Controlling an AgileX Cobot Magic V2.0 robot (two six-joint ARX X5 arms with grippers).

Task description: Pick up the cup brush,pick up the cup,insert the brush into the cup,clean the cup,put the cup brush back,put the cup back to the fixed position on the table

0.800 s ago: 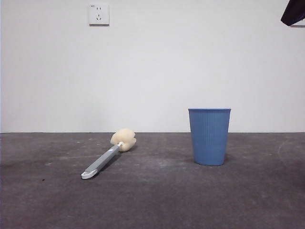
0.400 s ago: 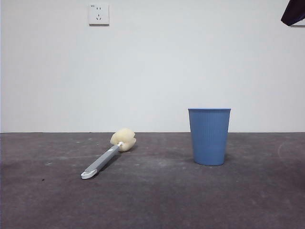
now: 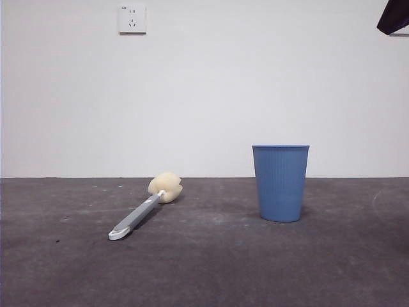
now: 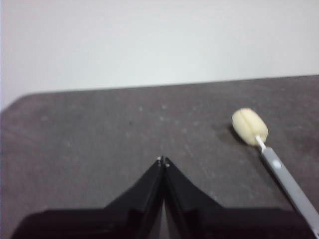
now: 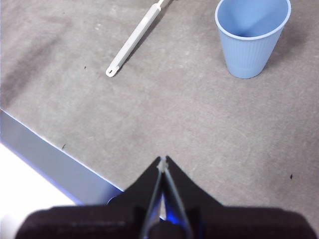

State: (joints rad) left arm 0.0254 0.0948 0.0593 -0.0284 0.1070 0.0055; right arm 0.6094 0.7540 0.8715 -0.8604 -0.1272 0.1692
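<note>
A wide dark grey counter (image 3: 211, 268) fills the lower part of the front view, below a plain white wall (image 3: 211, 96) with a socket (image 3: 132, 18) high up. A blue ribbed cup (image 3: 280, 183) stands upright on the counter, open end up. It looks light and thin-walled, so a gentle squeeze around its middle seems safest. Well apart from it lies the cup brush (image 3: 146, 207), flat on the counter, its cream sponge head pointing toward the wall. The slim handle looks stiff and light; mid-handle seems the best hold, since the sponge would squash. The left tool (image 4: 163, 160) is clenched, holding nothing, near the brush. The right tool (image 5: 163, 160) is also clenched and bare, high above both things.
</note>
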